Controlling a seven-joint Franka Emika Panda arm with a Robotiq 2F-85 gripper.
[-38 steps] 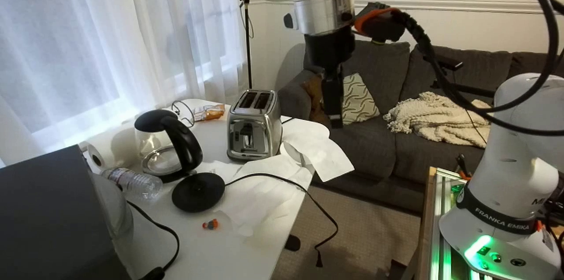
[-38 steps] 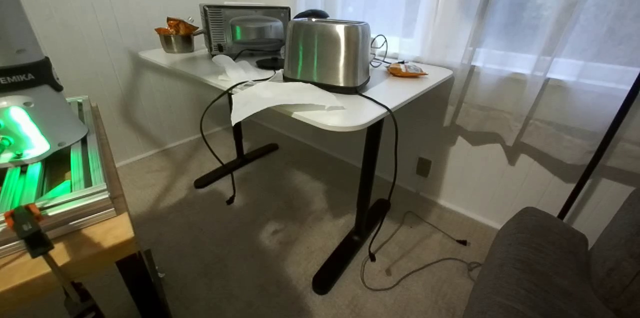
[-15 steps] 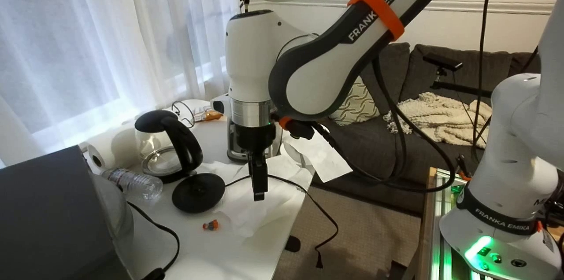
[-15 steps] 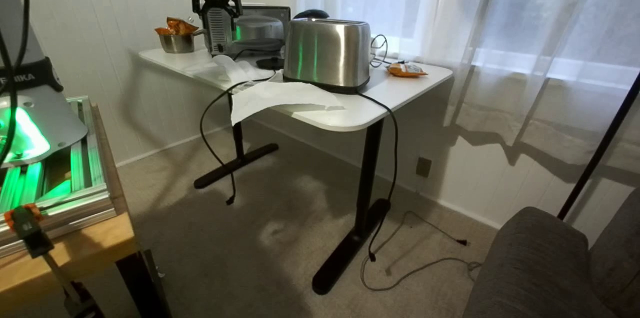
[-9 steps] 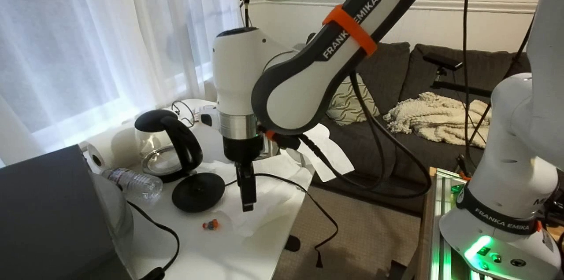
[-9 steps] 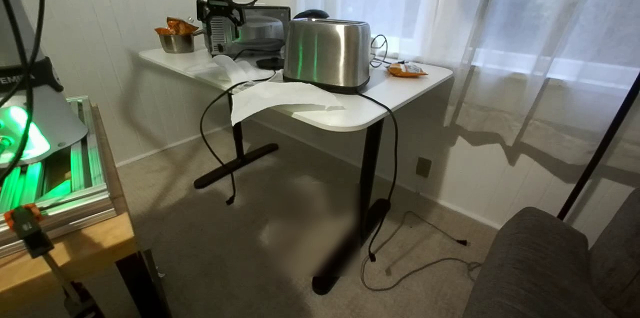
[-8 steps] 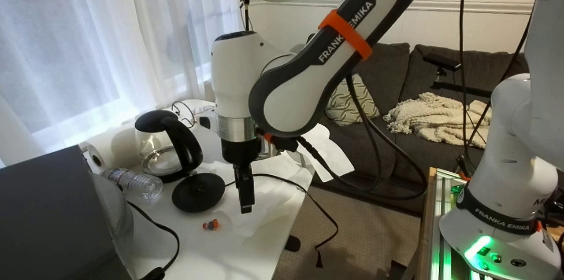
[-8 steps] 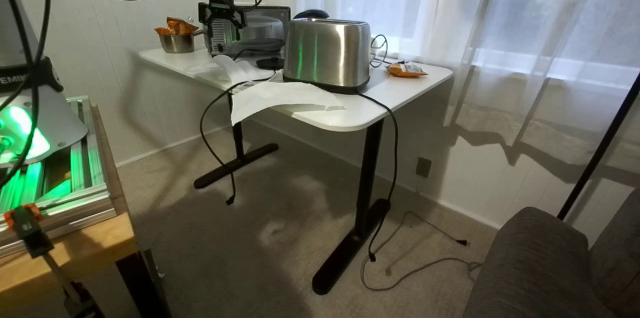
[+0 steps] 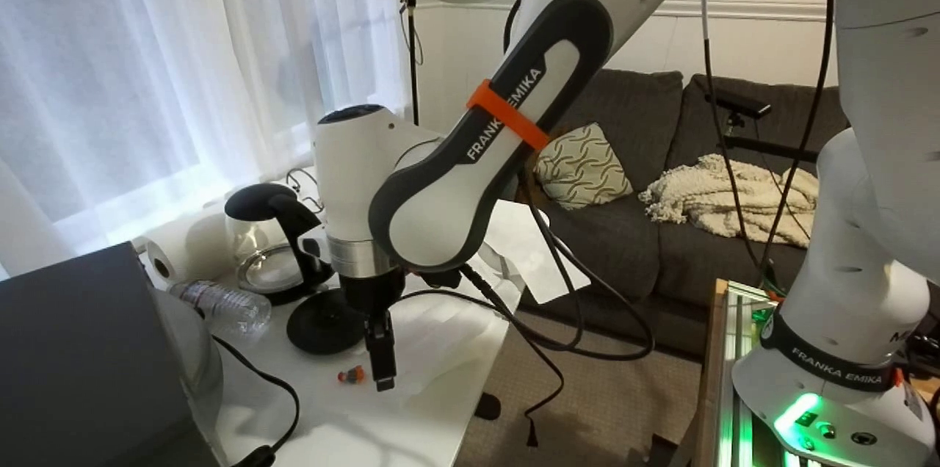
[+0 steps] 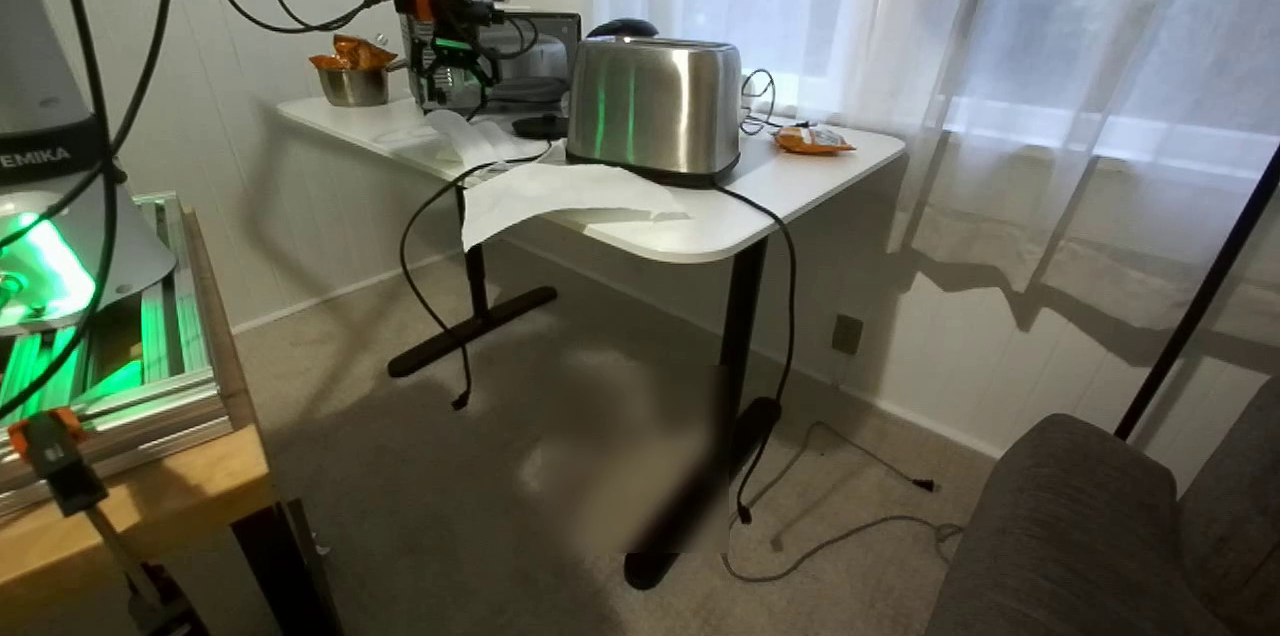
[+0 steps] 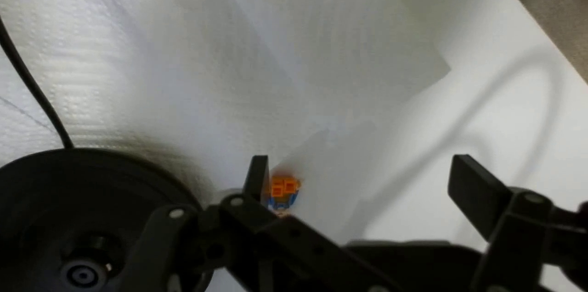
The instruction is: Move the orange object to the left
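Observation:
The orange object is a small toy figure [image 9: 351, 375] with orange and blue parts. It lies on the white table in front of the black kettle base. In the wrist view the figure [image 11: 284, 186] shows beside the inner side of the left-hand finger, partly covered by the finger linkage. My gripper [image 9: 385, 383] points down over the table, just right of the figure in that exterior view. In the wrist view the gripper [image 11: 360, 172] is wide open with nothing between its fingers but the figure below near one finger. The gripper [image 10: 458, 81] also shows in an exterior view, where the figure is hidden.
The black kettle base [image 9: 323, 324], kettle [image 9: 275, 239], plastic bottle [image 9: 224, 305] and dark oven [image 9: 81, 357] stand around the figure. Paper towels [image 9: 440, 335] and a cord lie on the table [image 9: 352, 437]. A toaster [image 10: 655, 106] and orange snack bag [image 10: 815, 139] stand farther along.
The arm has swung in over the table and come down, moving left toward the figure in an exterior view. The figure has not moved.

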